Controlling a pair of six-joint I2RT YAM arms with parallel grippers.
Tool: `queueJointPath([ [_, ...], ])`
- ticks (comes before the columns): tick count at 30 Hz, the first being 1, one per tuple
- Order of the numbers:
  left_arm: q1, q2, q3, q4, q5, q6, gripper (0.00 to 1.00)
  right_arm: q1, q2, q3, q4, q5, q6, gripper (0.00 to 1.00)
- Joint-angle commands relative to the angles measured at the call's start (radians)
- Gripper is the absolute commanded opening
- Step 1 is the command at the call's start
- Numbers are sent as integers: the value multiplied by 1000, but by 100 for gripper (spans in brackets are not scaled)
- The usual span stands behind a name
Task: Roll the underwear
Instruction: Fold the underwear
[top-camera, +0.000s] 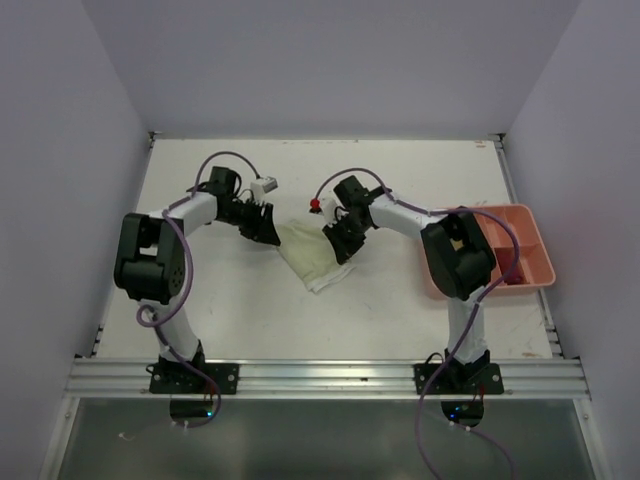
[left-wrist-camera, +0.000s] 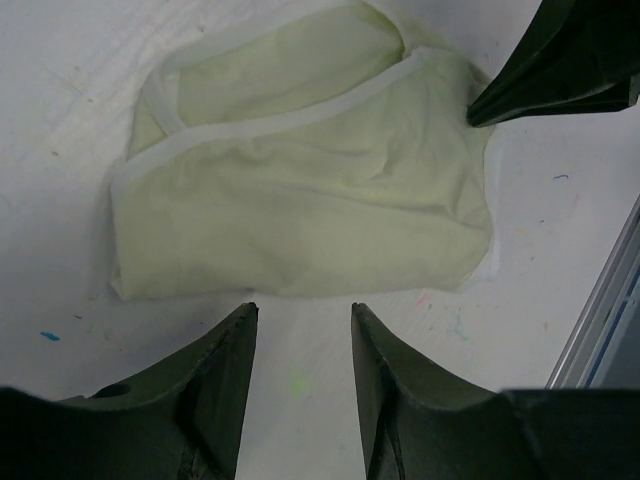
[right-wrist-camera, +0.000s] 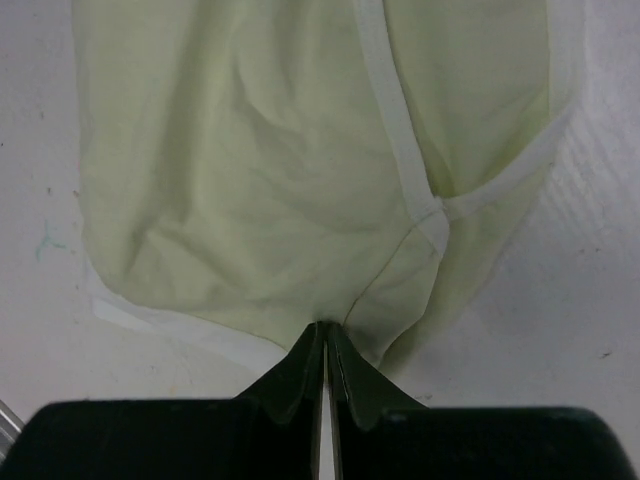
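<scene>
Pale yellow-green underwear (top-camera: 313, 256) flat at centre of desk (top-camera: 240, 300). Its near hem is pinched tight in right hand (right-wrist-camera: 327, 335). The left hand (left-wrist-camera: 300, 315) is apart, empty, just short of cloth. Risk: the thin pinch slips when pulled, so the roll bunches.

Standing here, I can't read any writing, label, brand or number in any of the views. The pale yellow-green underwear (left-wrist-camera: 300, 200) shows only plain cloth with cream trim, and the salmon-pink tray (top-camera: 541, 272) has bare plastic walls.
</scene>
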Motion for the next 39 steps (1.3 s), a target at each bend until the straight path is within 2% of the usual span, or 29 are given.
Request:
queueJointPath([
  [1, -3, 23, -43, 74, 19, -65, 46, -6, -48, -80, 56, -79, 104, 8],
  [6, -29, 210, 99, 103, 28, -137, 44, -5, -115, -238, 171, -231, 273, 6],
  [10, -63, 372, 314, 90, 19, -165, 44, 21, -200, -306, 282, -365, 380, 24],
  [11, -69, 411, 378, 73, 24, -167, 44, 35, -218, -307, 294, -418, 415, 32],
  [13, -74, 492, 532, 42, 99, -179, 47, 38, -270, -286, 303, -449, 436, 34],
  [17, -72, 471, 629, -18, 119, -118, 52, 14, -319, -191, 242, -458, 423, 34],
  [18, -71, 422, 620, -45, 116, -67, 52, 5, -326, -162, 256, -454, 429, 34],
  [20, -57, 361, 563, -98, 132, -47, 52, -18, -314, -125, 277, -431, 443, 36],
  [21, -34, 283, 514, -107, 161, -36, 51, -25, -298, -76, 277, -403, 442, 36],
  [24, 15, 120, 221, -124, 185, 39, 51, -52, -182, 28, 271, -383, 417, 36],
  [26, 26, 47, 84, -174, 195, 114, 51, -69, -86, 99, 270, -379, 402, 36],
  [30, 24, 28, -73, -234, 228, 175, 50, -80, 28, 164, 289, -376, 400, 36],
  [33, 27, 57, -129, -253, 235, 212, 50, -80, 84, 174, 331, -362, 414, 36],
  [39, 27, 143, -155, -308, 269, 240, 50, -83, 139, 121, 380, -305, 425, 36],
])
